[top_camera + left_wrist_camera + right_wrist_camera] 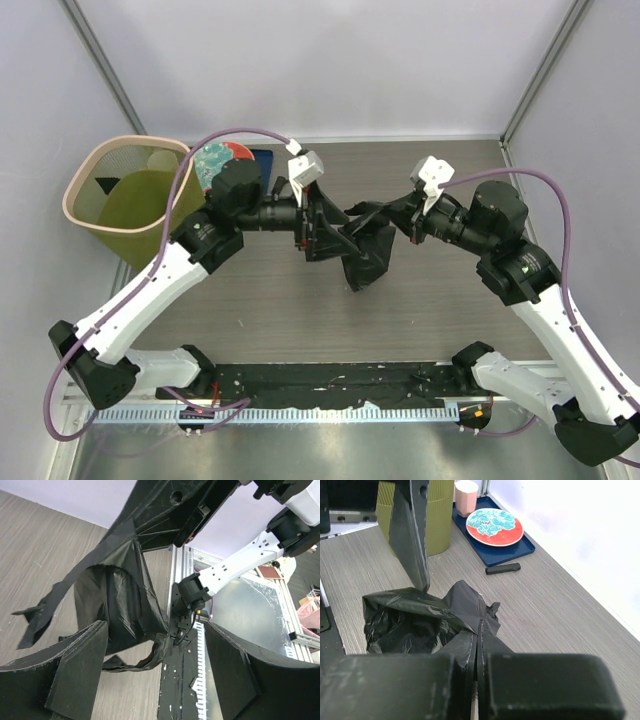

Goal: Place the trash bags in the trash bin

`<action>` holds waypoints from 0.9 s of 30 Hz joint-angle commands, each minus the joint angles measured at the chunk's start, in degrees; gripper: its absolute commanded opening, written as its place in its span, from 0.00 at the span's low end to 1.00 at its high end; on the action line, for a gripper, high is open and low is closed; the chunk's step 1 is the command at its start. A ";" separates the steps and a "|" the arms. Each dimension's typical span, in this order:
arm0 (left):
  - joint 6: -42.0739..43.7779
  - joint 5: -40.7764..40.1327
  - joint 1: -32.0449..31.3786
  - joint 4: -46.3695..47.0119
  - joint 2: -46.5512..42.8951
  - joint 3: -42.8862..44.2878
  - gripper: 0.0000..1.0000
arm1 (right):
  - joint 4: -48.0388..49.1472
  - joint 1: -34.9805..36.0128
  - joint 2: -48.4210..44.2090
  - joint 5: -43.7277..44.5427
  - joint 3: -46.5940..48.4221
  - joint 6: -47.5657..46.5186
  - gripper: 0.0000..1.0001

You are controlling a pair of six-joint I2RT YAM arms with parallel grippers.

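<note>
Tall olive-green see-through plastic trash bin [88, 200] with a pale beige rim, at the far left, partly screened by the left arm. Thin glossy black trash bag [365, 255], wrinkled and gaping, is mid-table, well apart from the bin. Right gripper [477, 655] is pressed together on a fold of film. Left gripper [157, 635] is spread wide beside the bag, pinching nothing. Whether the bag's bottom touches the table is unclear.

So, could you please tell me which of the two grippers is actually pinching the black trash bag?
The right gripper: its jaws are shut on a fold of the trash bag, whereas the jaws of the left gripper stand wide open.
</note>
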 commanded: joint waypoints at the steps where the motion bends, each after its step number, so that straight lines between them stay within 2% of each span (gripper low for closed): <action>1: 0.54 -5.28 -4.37 6.70 1.87 0.46 0.76 | 4.22 0.21 -0.29 -0.67 1.53 1.94 0.01; 2: 2.28 -4.75 -5.25 6.62 2.66 0.55 0.67 | 4.23 0.30 0.15 -0.41 1.88 2.46 0.01; 3: 3.34 -3.52 -5.35 6.09 3.10 0.64 0.38 | 4.14 0.21 0.41 0.90 2.14 3.08 0.01; 6: 9.84 -0.96 -5.87 3.03 1.89 -2.17 0.00 | 4.39 0.30 0.33 3.45 3.11 2.91 0.01; 10: 19.68 -1.32 -6.14 -7.06 0.91 -4.72 0.00 | 5.10 0.21 0.15 4.78 3.03 4.49 0.01; 12: 23.72 -2.18 -6.23 -9.72 0.39 -4.81 0.00 | 5.28 0.21 -0.20 4.43 2.76 4.84 0.01; 14: 23.74 -5.34 -5.96 -9.04 -1.89 -4.99 0.03 | 5.28 0.21 -0.38 3.99 2.15 5.37 0.01; 16: 21.91 -6.14 -5.96 -3.52 -4.61 -7.26 0.29 | 5.37 0.21 -0.81 2.85 1.53 5.81 0.01; 17: 20.94 -7.54 -5.96 -0.97 -7.50 -8.49 0.49 | 5.37 0.21 -0.90 2.24 1.44 5.90 0.01; 18: 21.63 -7.64 -6.05 2.36 -8.74 -10.51 0.52 | 5.11 0.21 -0.99 1.79 1.27 5.90 0.01; 22: 32.34 -12.11 -6.23 2.84 -12.36 -11.41 0.62 | 3.88 0.30 -1.08 0.56 1.62 5.89 0.01; 24: 35.94 -15.36 -6.40 2.14 -10.79 -9.58 0.64 | 3.70 0.21 -1.08 0.03 1.44 6.25 0.01; 27: 38.15 -13.63 -7.19 0.99 -6.67 -5.26 0.66 | 4.05 0.30 -0.73 -0.67 1.27 7.21 0.01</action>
